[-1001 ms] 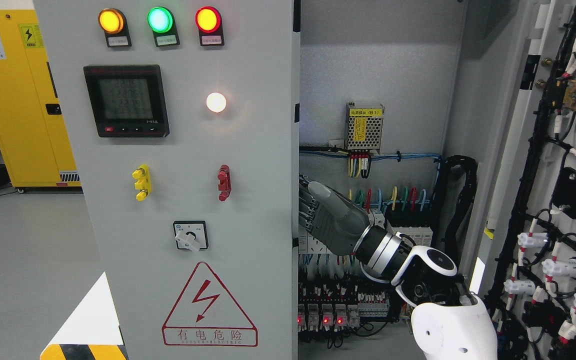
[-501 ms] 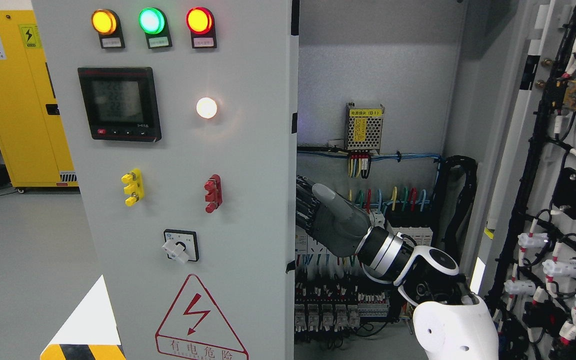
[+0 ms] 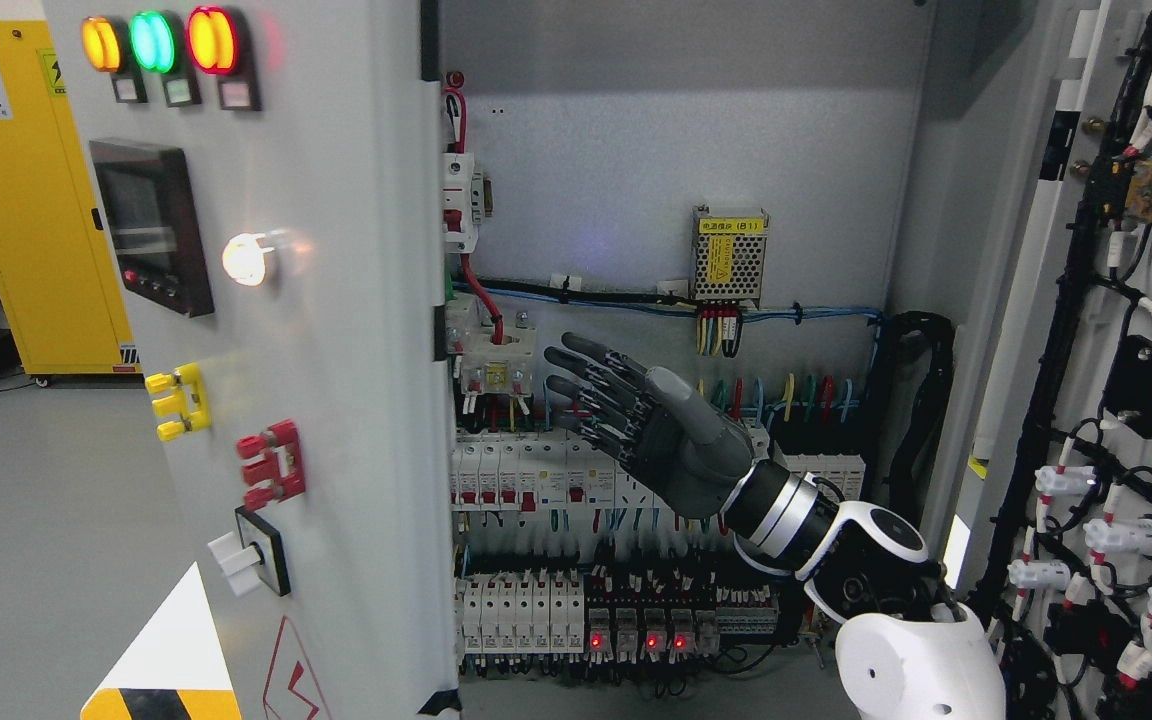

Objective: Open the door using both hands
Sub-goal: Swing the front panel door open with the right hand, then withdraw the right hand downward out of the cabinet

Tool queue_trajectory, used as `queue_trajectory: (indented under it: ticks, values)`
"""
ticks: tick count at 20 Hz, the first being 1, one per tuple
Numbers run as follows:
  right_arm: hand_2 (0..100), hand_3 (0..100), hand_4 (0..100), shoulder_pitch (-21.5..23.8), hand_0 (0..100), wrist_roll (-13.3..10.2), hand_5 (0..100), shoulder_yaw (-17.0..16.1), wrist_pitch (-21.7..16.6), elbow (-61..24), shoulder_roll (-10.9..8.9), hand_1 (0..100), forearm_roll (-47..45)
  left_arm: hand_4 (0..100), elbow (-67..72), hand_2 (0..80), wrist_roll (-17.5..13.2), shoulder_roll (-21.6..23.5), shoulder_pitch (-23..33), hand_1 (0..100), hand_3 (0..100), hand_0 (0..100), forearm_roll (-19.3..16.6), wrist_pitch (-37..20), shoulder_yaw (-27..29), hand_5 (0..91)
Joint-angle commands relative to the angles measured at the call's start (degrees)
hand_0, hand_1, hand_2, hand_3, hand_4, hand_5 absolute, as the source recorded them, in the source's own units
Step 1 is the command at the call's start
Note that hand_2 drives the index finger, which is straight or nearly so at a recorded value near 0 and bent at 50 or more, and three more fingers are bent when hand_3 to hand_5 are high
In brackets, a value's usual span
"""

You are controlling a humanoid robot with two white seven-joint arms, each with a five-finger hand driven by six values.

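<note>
**sparky_dan:** Fingers (image 3: pixel 586 385) on the right hand (image 3: pixel 651 435) are stretched out and a bit spread, holding nothing. Why is it just hanging in the middle of the cabinet like that?

**relay_rita:** My guess is a flat palm is for pushing, not gripping. The left door (image 3: pixel 336 350), the one with the indicator lamps (image 3: pixel 158 42) and the meter (image 3: pixel 151 225), is swung well out toward the camera, and its edge sits apart from the fingertips. No contact at all.

**sparky_dan:** And the other door?

**relay_rita:** The right door (image 3: pixel 1126 400) is wide open too, wiring harness side facing in. So the breaker rows (image 3: pixel 526 475) and the power supply (image 3: pixel 728 255) are fully exposed behind the hand.

**sparky_dan:** Left arm?

**relay_rita:** Not showing anywhere. I'd say the job's basically done, maybe one more nudge on that left door.
</note>
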Motion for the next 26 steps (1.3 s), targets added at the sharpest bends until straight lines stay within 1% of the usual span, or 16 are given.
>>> queue_trajectory:
  ticks: [1, 3, 5, 7, 12, 16, 18, 21, 26]
  values:
    - [4, 0, 0, 3.4, 0, 0.0, 0, 4.5, 0.1, -5.7, -0.54, 50, -1.3, 0, 0.0, 0.0, 0.0, 1.5, 0.0, 56, 0, 12, 0.0, 0.0, 0.0, 0.0]
    - [4, 0, 0, 5.7, 0, 0.0, 0, 6.9, 0.1, -8.6, -0.54, 50, -1.2, 0, 0.0, 0.0, 0.0, 1.5, 0.0, 56, 0, 12, 0.0, 0.0, 0.0, 0.0]
    - [4, 0, 0, 7.2, 0, -0.1, 0, 8.4, 0.1, -10.3, -0.54, 50, -1.1, 0, 0.0, 0.0, 0.0, 1.5, 0.0, 56, 0, 12, 0.0, 0.0, 0.1, 0.0]
    - [4, 0, 0, 9.3, 0, -0.1, 0, 10.9, 0.0, -12.5, -0.54, 50, -0.9, 0, 0.0, 0.0, 0.0, 1.5, 0.0, 56, 0, 12, 0.0, 0.0, 0.0, 0.0]
    - [4, 0, 0, 13.2, 0, -0.4, 0, 15.7, 0.0, -16.8, -0.54, 50, -0.6, 0, 0.0, 0.0, 0.0, 1.5, 0.0, 56, 0, 12, 0.0, 0.0, 0.1, 0.0]
    - [4, 0, 0, 16.5, 0, -0.6, 0, 19.8, -0.7, -18.2, -0.36, 50, 3.5, 0, 0.0, 0.0, 0.0, 1.5, 0.0, 56, 0, 12, 0.0, 0.0, 0.1, 0.0]
    - [4, 0, 0, 17.4, 0, -0.6, 0, 20.4, -2.0, -18.8, 0.16, 50, 5.0, 0, 0.0, 0.0, 0.0, 1.4, 0.0, 56, 0, 12, 0.0, 0.0, 0.1, 0.0]
    - [4, 0, 0, 18.5, 0, -0.6, 0, 23.0, -7.4, -19.3, -0.10, 50, 5.5, 0, 0.0, 0.0, 0.0, 1.4, 0.0, 56, 0, 12, 0.0, 0.0, 0.1, 0.0]
    - [4, 0, 0, 20.1, 0, -0.5, 0, 26.6, -7.3, -20.3, 0.08, 50, 7.0, 0, 0.0, 0.0, 0.0, 1.4, 0.0, 56, 0, 12, 0.0, 0.0, 0.1, 0.0]
